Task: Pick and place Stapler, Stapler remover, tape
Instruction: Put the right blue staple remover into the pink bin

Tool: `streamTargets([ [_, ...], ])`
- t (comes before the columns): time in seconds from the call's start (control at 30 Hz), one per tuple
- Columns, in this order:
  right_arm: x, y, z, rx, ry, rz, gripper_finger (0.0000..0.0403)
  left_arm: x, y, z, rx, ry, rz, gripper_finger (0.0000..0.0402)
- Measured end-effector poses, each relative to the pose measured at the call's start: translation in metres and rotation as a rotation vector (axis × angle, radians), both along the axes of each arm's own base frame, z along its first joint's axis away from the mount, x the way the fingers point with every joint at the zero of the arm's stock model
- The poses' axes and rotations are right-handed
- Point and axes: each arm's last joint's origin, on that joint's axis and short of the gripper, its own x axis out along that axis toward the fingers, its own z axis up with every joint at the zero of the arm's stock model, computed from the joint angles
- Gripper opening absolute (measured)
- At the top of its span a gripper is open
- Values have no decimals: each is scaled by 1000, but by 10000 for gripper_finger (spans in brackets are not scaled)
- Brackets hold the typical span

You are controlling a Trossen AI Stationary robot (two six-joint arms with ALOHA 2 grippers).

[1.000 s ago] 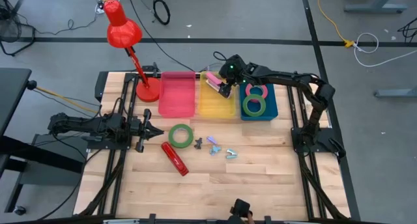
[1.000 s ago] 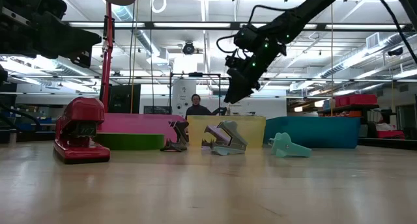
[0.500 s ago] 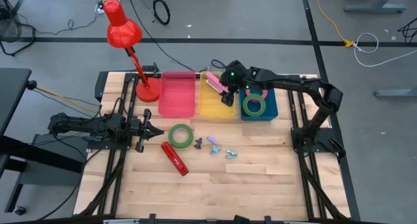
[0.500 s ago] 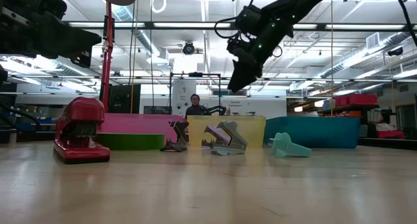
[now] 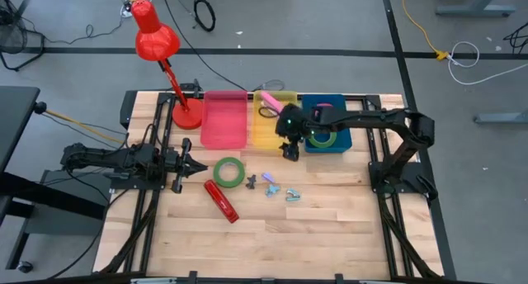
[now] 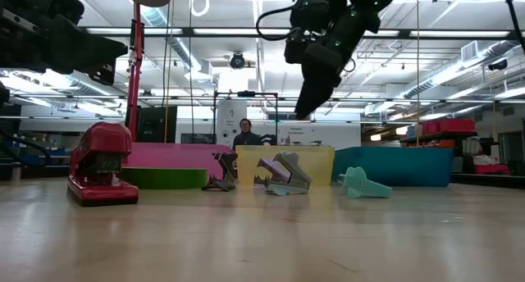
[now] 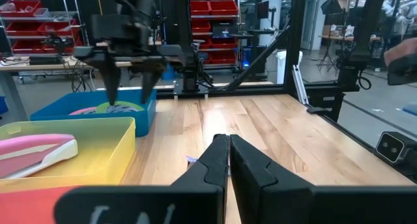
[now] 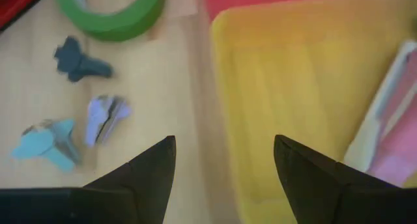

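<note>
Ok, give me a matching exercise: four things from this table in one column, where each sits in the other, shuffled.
Things:
1. red stapler
2. pink stapler
3. green tape ring on the wood
4. right gripper

Places:
A. in the yellow bin
B. above the yellow bin's near edge, fingers open
C. on the table, nearest the front
D. on the table, beside the left gripper

Pairs: 1-C, 2-A, 3-D, 4-B

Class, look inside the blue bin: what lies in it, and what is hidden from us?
The blue bin holds a green tape ring and a red-pink tape ring. The right arm crosses above it, covering much of both rings and the bin floor beneath it.
</note>
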Motion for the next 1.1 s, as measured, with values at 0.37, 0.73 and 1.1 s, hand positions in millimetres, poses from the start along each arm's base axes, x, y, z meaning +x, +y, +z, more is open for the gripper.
streamTargets([
  [0.37, -40, 40, -15, 16, -69, -54, 259, 0, 0, 0, 0, 0, 0, 21],
  [0.73, -70, 81, -45, 97, -75, -14, 259, 0, 0, 0, 0, 0, 0, 21],
  [1.1, -80, 96, -70, 234, -120, 40, 259, 0, 0, 0, 0, 0, 0, 21],
])
